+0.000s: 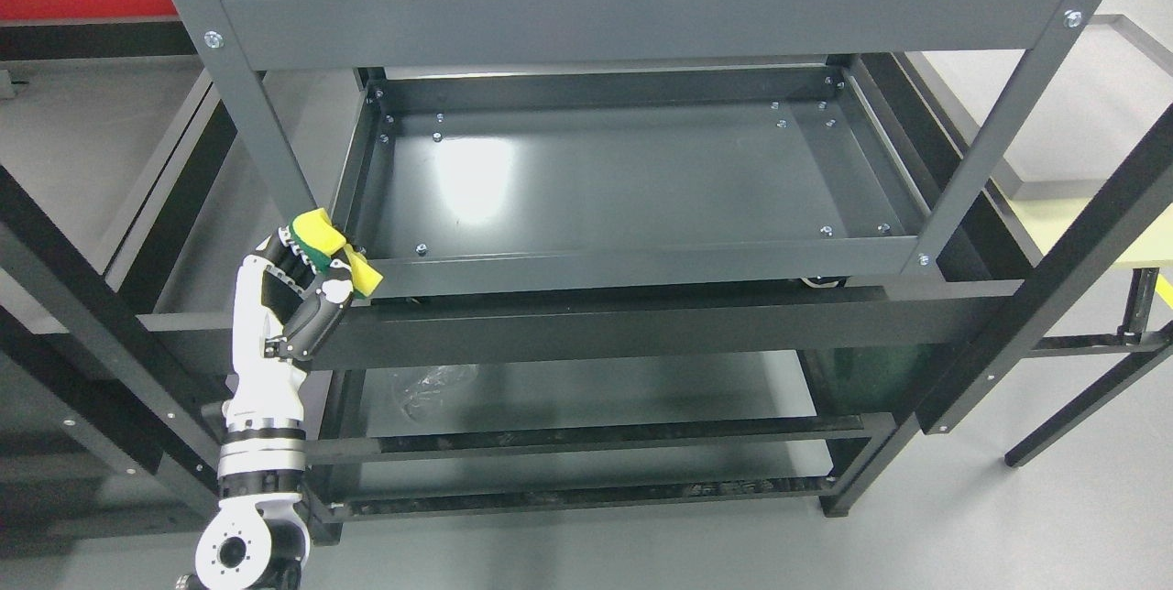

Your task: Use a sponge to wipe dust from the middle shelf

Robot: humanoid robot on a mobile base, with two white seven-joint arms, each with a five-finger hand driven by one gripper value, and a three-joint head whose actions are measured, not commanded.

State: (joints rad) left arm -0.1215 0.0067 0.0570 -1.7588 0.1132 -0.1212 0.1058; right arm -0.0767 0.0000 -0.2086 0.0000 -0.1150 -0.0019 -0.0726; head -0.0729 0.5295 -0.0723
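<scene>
White left arm (261,388), black fingers (316,311), seemingly ribbed.

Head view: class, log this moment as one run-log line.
left hand: shut on sponge | position: front-left corner of middle shelf, outside rim | wiping: not yet on surface | right hand: unseen

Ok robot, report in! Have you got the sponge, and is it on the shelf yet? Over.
Left hand shut on sponge. Sponge at front-left corner of middle shelf, not yet on its surface. Right hand out of view. Shelf post close by.
</scene>
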